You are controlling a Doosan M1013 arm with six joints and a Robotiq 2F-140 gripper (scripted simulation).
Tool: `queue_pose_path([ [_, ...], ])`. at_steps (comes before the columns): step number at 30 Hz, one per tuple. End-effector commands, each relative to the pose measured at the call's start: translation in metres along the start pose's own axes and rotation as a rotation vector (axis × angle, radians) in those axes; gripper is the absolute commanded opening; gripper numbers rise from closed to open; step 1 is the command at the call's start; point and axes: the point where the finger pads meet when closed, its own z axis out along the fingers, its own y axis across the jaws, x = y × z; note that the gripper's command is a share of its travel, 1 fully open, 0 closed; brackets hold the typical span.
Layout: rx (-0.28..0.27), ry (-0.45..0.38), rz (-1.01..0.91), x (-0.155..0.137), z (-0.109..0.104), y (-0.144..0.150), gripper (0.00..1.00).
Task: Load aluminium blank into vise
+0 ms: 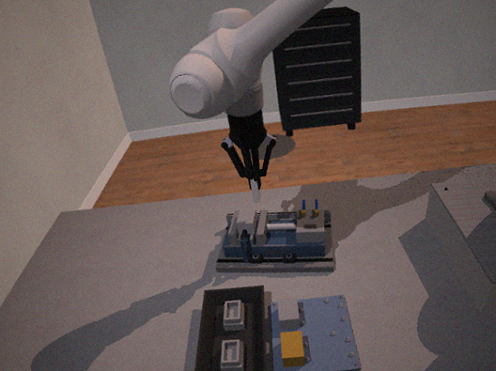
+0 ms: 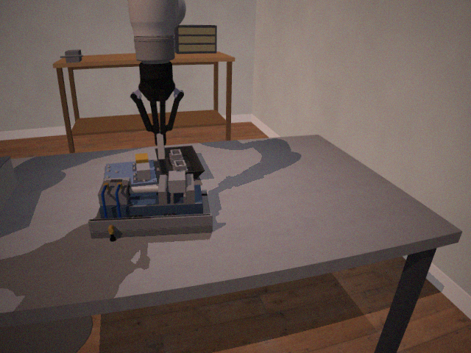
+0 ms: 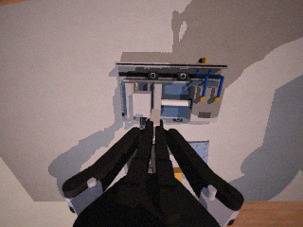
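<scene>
My gripper (image 1: 255,192) (image 2: 160,148) (image 3: 155,114) is shut and empty, its pale fingertips together above the vise. An aluminium blank (image 1: 246,219) (image 2: 176,182) (image 3: 141,105) sits between the moving jaw (image 2: 163,190) (image 3: 157,95) and fixed jaw (image 2: 190,190) (image 3: 129,101); it looks level. Its underside and small gaps at jaw and stop cannot be judged. Another aluminium blank (image 1: 288,309) (image 2: 143,166) and a brass blank (image 1: 292,347) (image 2: 141,157) lie apart on the infeed plate (image 1: 328,357) (image 2: 121,170). Two finished parts (image 1: 233,314) (image 1: 231,354) stand apart, pockets up, in the outfeed tray (image 1: 207,327) (image 2: 196,161).
The hose block (image 1: 310,223) (image 2: 114,193) (image 3: 205,104) stands at the other end of the vise, with the piston rod (image 1: 280,226) (image 2: 144,188) (image 3: 175,102) between it and the moving jaw. Small pins (image 1: 333,333) stand on the infeed plate, which lies beside the tray.
</scene>
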Motion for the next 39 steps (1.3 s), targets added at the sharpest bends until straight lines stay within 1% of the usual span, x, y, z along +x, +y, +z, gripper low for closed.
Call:
queue_pose_path([
  [1,-0.007,0.000,0.001,0.001,0.012,0.003,0.00],
  [9,-0.007,0.000,0.001,0.001,0.027,0.003,0.00],
  [11,-0.007,0.000,0.001,0.001,0.027,0.003,0.00],
  [22,-0.007,0.000,0.001,0.002,0.043,0.002,0.00],
  [39,-0.007,0.000,0.001,0.002,0.048,0.002,0.00],
])
